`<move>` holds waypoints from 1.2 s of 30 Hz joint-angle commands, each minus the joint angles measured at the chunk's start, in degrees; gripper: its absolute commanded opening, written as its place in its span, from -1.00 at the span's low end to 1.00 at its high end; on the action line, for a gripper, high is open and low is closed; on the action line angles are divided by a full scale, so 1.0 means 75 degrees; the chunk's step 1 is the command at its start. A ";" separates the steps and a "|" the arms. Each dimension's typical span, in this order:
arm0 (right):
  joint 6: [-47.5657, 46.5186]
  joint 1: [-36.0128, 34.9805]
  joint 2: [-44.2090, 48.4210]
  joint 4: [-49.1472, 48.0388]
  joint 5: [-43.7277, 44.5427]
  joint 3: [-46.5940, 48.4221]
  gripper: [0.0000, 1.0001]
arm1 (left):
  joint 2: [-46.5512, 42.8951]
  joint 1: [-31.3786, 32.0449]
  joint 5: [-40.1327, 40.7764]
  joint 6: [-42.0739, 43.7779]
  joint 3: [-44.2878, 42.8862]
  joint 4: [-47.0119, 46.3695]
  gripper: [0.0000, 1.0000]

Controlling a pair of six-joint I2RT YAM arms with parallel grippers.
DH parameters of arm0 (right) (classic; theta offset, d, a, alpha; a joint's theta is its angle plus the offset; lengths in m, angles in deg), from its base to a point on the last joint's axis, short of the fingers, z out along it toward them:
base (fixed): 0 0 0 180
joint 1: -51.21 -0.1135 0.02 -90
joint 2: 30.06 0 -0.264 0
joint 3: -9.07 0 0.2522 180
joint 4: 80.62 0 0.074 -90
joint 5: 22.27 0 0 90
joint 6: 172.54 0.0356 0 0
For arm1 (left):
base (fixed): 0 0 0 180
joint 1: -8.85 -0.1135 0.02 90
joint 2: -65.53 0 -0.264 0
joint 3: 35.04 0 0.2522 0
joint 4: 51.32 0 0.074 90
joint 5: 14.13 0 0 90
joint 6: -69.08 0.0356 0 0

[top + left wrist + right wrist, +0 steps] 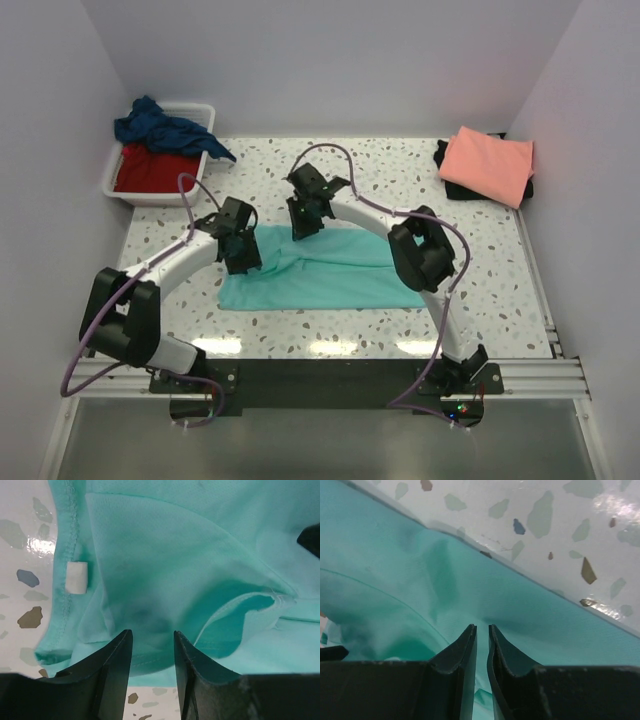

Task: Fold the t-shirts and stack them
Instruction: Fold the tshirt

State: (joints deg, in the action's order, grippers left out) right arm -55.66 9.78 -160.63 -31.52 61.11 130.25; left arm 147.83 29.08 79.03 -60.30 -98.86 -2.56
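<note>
The turquoise t-shirt (330, 275) lies partly folded on the worktop (480, 270) between my arms. My left end effector (152, 635) hangs over its left end, fingers spread with nothing between them. My right end effector (481, 627), at the far edge, is nearly closed; I cannot tell whether it pinches cloth.

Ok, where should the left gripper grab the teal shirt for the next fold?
I'd pinch the teal shirt's stitched hem by the white tag, coming in over the table: that edge lies exposed, while the middle is layered folds.
</note>
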 commanded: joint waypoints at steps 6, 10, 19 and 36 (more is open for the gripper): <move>-0.0512 -0.0511 0.0697 0.0164 -0.0501 -0.0493 -0.64 | 0.0663 -0.0669 -0.0351 0.0199 -0.0789 -0.0589 -0.17; -0.0536 -0.0640 0.1060 0.0293 -0.0583 -0.0903 -0.67 | 0.0733 -0.1020 -0.0339 0.0363 -0.1035 -0.0531 -0.17; -0.0571 -0.0757 0.2302 0.0469 -0.0665 -0.2181 -0.67 | 0.1295 -0.1385 -0.0795 0.0621 -0.1270 -0.0764 -0.19; -0.0524 -0.1038 0.2021 0.0668 0.0471 -0.1174 -0.78 | 0.1718 -0.1385 -0.0562 0.0738 -0.1352 -0.0707 -0.21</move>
State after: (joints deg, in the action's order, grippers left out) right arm -59.58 2.48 -145.44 -27.50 59.52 115.47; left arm 161.21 18.98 74.20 -56.56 -106.69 -7.10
